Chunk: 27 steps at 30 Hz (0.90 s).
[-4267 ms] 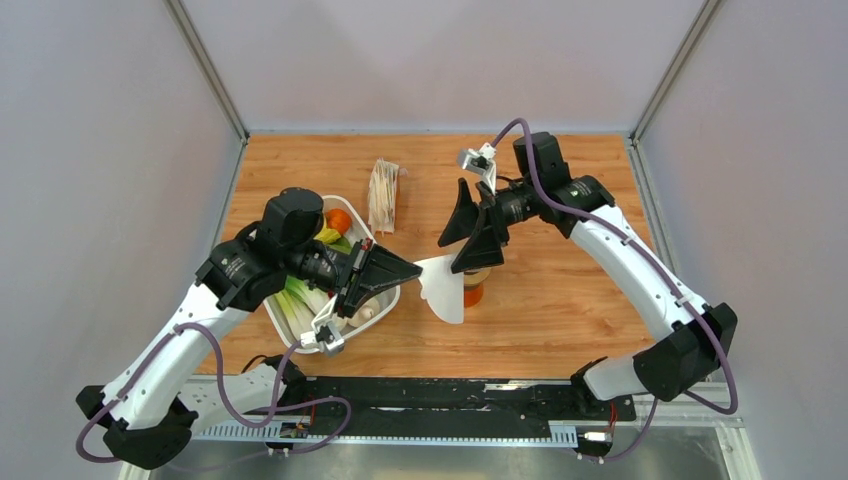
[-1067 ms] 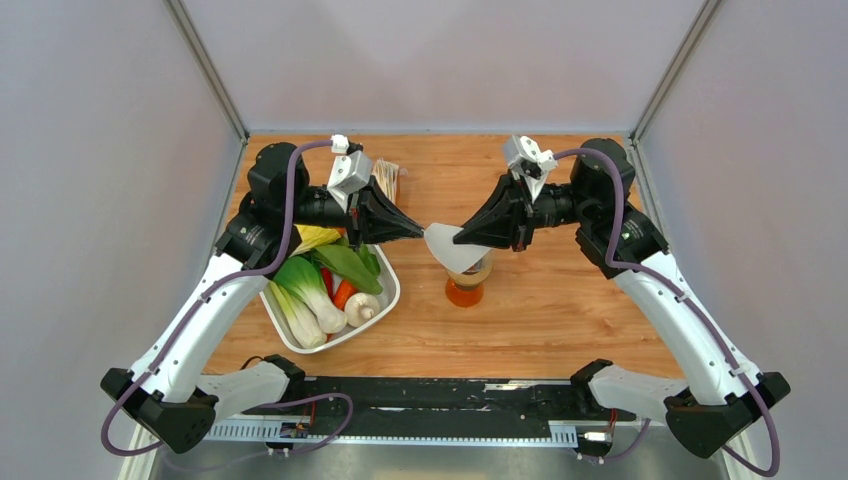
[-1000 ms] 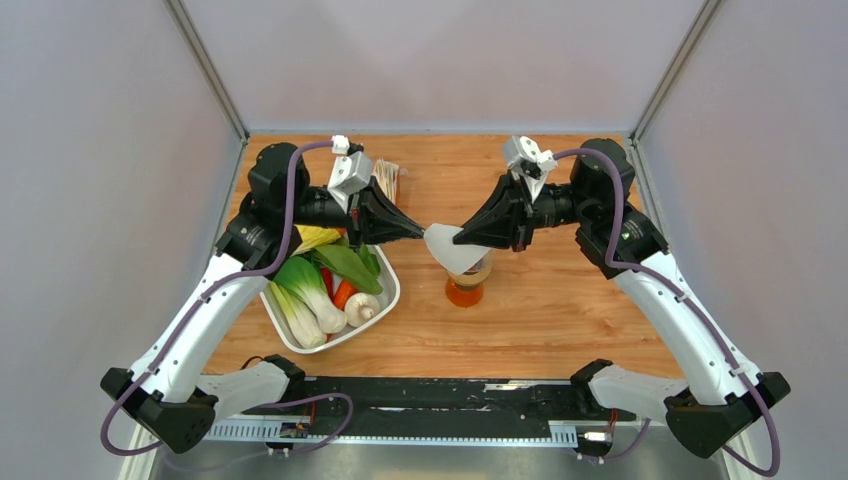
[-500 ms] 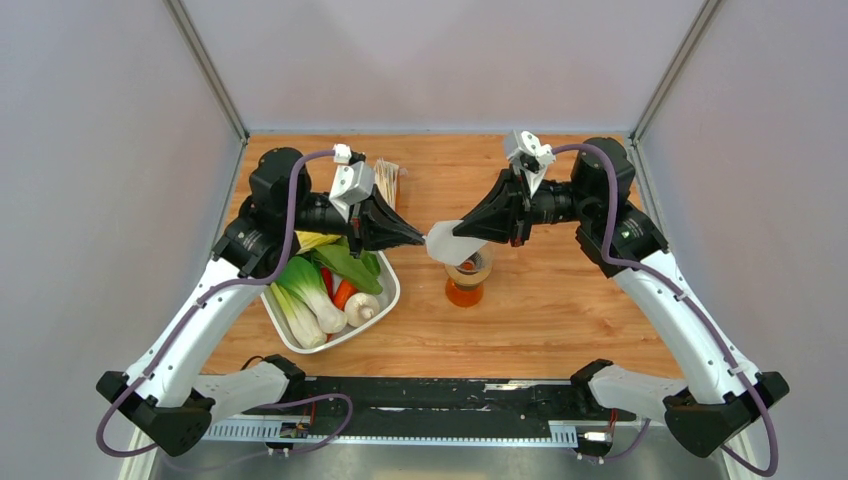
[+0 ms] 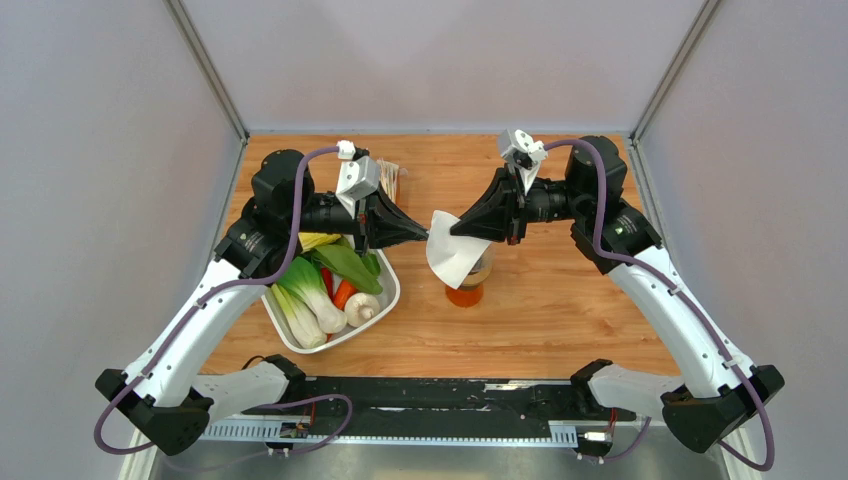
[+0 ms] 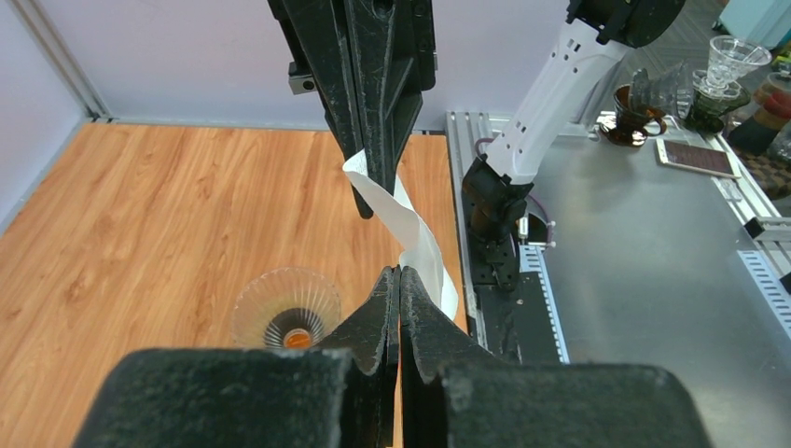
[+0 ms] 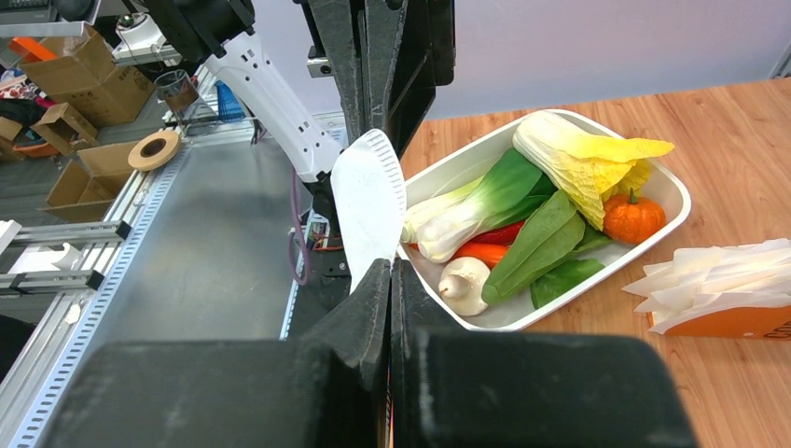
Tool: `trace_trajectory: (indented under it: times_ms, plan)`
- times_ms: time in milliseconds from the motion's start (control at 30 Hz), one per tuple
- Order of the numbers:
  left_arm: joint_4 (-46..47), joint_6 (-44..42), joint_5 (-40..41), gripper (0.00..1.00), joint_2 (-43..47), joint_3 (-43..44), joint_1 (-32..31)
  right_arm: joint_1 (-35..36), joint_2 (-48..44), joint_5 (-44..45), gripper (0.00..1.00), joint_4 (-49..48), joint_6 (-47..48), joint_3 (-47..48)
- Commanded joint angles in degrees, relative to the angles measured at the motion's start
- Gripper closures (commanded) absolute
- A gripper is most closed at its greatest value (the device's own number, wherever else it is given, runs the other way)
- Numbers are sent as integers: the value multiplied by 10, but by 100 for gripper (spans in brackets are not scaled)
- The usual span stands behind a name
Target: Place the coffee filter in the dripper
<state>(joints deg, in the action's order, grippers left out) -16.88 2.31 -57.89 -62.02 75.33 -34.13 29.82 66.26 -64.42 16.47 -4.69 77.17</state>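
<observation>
The coffee filter point(image 5: 447, 256) is a thin white paper held in the air between both grippers, twisted and drooping toward the near side. My left gripper point(image 5: 424, 236) is shut, pinching its left edge. My right gripper point(image 5: 456, 229) is shut on its opposite edge. In the left wrist view the coffee filter point(image 6: 418, 238) runs from my jaw tips up to the right gripper's black fingers point(image 6: 373, 140). The right wrist view shows the coffee filter point(image 7: 368, 210) rising from my shut jaws. The dripper point(image 5: 479, 267), a clear ribbed cone point(image 6: 284, 306), sits on an orange-tinted vessel point(image 5: 463, 294) just below the paper.
A white tray point(image 5: 388, 297) of vegetables lies left of the dripper, under the left arm, and shows in the right wrist view as the tray point(image 7: 675, 189). A wrapped bundle of filters point(image 5: 385, 182) lies at the back, also visible as the bundle point(image 7: 718, 280).
Over the last second both grippers shifted slightly up and back, and the filter turned from lying nearly flat over the dripper to hanging twisted and lower between them.
</observation>
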Motion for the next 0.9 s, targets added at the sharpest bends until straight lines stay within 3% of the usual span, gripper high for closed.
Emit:
trace_trajectory:
  times_ms: [0,333,867]
  plan:
    - [6,2,7,100,10,12,-3,0,-7,9,100,-15,-8,-3]
    - [-28,-8,40,74,17,17,-4,-1,-15,17,100,-11,-7,-11]
    - [-22,3,48,57,22,7,-4,-1,-15,34,100,-10,-8,-10]
